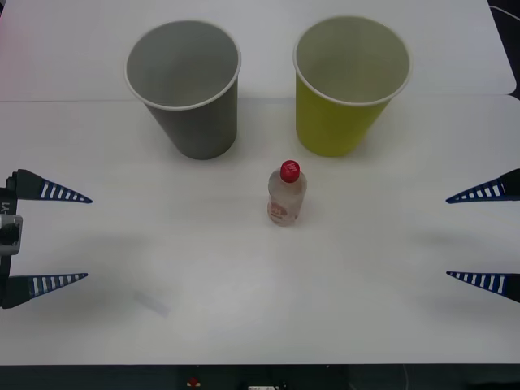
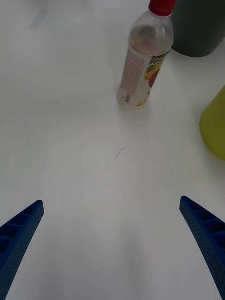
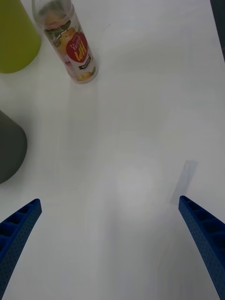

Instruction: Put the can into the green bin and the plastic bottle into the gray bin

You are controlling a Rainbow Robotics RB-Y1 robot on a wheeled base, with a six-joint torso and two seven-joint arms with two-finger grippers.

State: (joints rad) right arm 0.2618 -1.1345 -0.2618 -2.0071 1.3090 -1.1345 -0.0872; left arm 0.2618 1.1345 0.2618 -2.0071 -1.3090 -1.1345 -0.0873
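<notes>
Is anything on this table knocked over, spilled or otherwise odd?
Nothing is spilled or toppled: the plastic bottle, gray bin and green bin all stand upright. One oddity: the task names a can, yet I see none on the table. Both grippers, left and right, wait open at the sides.

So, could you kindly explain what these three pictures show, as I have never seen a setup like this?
It is a two-armed robot at a white table. The wide picture looks down from above its arms; the two upright ones come from cameras on its wrists. The blue spikes are its fingers: the left gripper and right gripper wait at the table's sides, both open and holding nothing. On the table stand a gray bin, a green bin and, in front of them, a small upright plastic bottle with a red cap.
</notes>
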